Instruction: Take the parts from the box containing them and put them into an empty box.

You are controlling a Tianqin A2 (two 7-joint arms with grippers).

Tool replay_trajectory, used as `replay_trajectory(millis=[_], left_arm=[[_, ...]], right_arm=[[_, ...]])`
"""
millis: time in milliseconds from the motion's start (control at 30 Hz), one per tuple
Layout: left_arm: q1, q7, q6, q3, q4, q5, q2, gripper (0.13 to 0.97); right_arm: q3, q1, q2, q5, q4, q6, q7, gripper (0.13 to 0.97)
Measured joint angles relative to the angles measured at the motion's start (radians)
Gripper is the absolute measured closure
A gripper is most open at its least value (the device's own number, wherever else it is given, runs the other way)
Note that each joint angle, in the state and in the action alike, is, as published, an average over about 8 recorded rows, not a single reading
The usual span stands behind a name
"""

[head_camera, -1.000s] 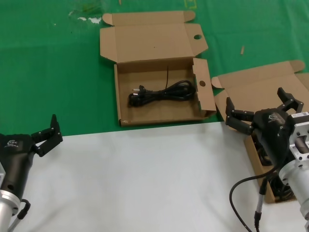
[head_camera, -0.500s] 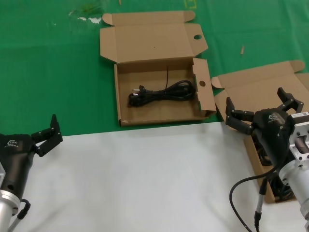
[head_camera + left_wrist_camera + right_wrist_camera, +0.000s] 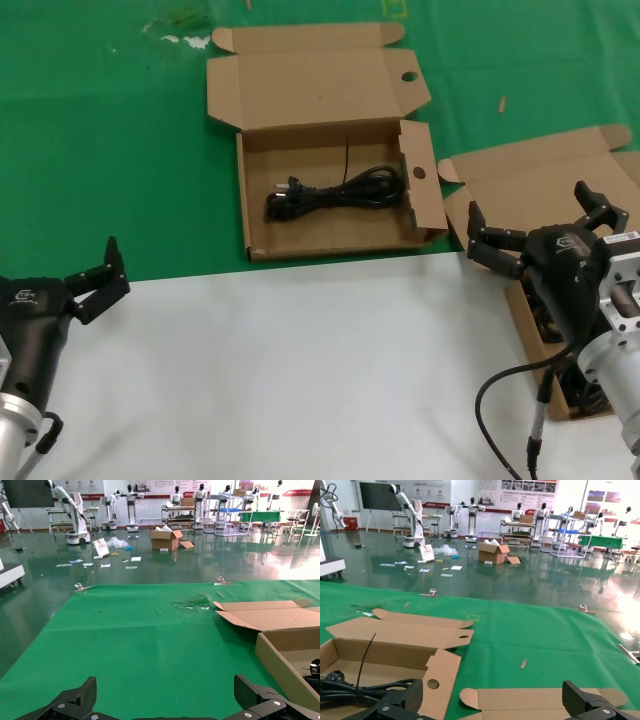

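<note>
- One cord (image 3: 338,192) lies in the holed box (image 3: 330,240); unchanged over the last second.
- Source box (image 3: 545,190) at right, contents mostly hidden.
- Right hand (image 3: 540,232) spread above it, static.
- Left hand (image 3: 93,280) spread, parked over the tabletop (image 3: 300,380).
- Judgement: pause before the next pick.

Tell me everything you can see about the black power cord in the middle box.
The black power cord is gathered into a long bundle lying flat on the floor of the open cardboard box, running across most of its width. Its plug end points toward the robot's left. A thin black tie sticks up from it. No gripper touches it.
</note>
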Motion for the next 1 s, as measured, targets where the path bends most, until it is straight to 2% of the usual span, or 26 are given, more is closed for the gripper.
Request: replay_trajectory(millis=[1000], left_arm=[[0.0, 0.0, 0.0, 0.0, 0.0, 0.0, 0.0, 0.132]], right_arm=[[0.0, 0.0, 0.0, 0.0, 0.0, 0.0, 0.0, 0.129]])
